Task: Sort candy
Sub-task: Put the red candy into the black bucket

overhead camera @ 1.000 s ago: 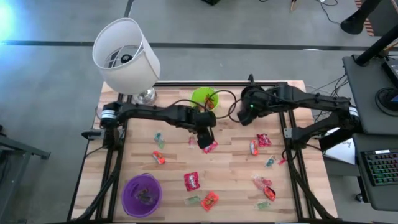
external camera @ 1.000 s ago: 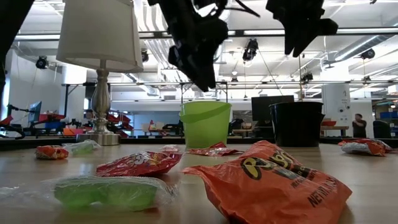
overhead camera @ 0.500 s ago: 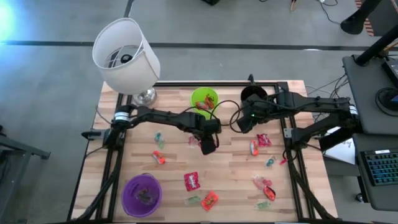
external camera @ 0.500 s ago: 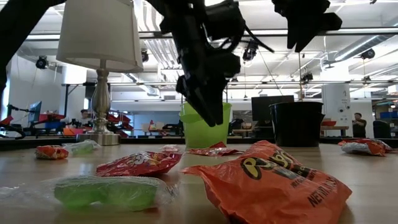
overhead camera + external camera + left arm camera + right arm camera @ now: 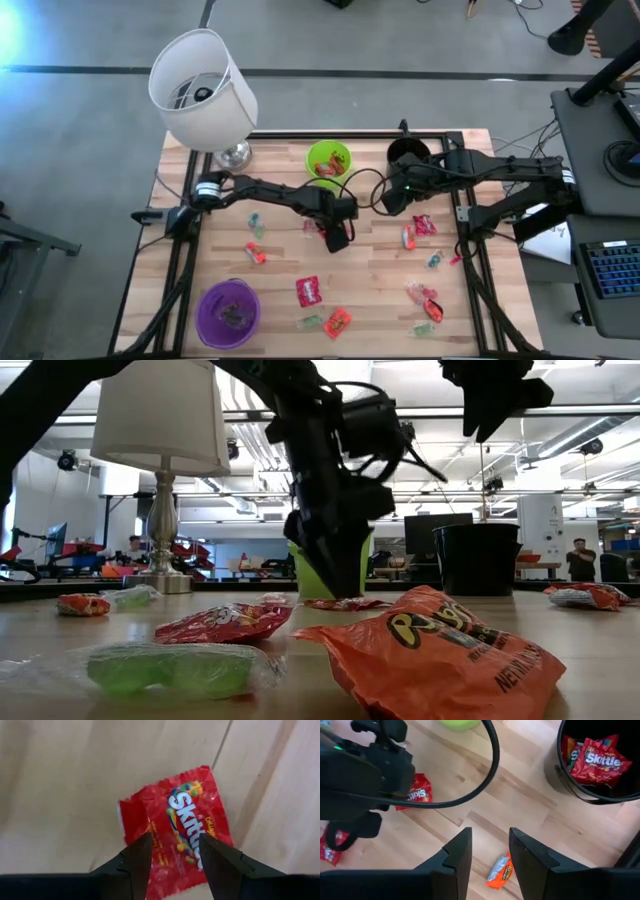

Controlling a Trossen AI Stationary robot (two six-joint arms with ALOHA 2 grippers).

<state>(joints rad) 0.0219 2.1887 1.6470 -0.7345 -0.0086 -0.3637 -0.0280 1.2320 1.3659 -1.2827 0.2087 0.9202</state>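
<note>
A red Skittles candy packet lies flat on the wooden table near its middle, also showing in the low view. My left gripper is open and points steeply down, low over the packet's near end, one fingertip over each side. My right gripper is open and empty, held high beside the black cup. More candy lies scattered over the near half of the table: red, orange and others. My left gripper comes at the red packet from above, its fingertips over the packet's near half. Whether they touch it I cannot tell. The packet lies flat on the table.
The green cup holds candy at the far middle. The black cup holds red packets. A purple cup stands near left and a lamp far left. An orange packet lies close to the low camera.
My left gripper has come down toward the red packet from well above the table, staying open, and has tipped steeper. My right gripper has shifted a little off the black cup toward the near edge, uncovering it.
</note>
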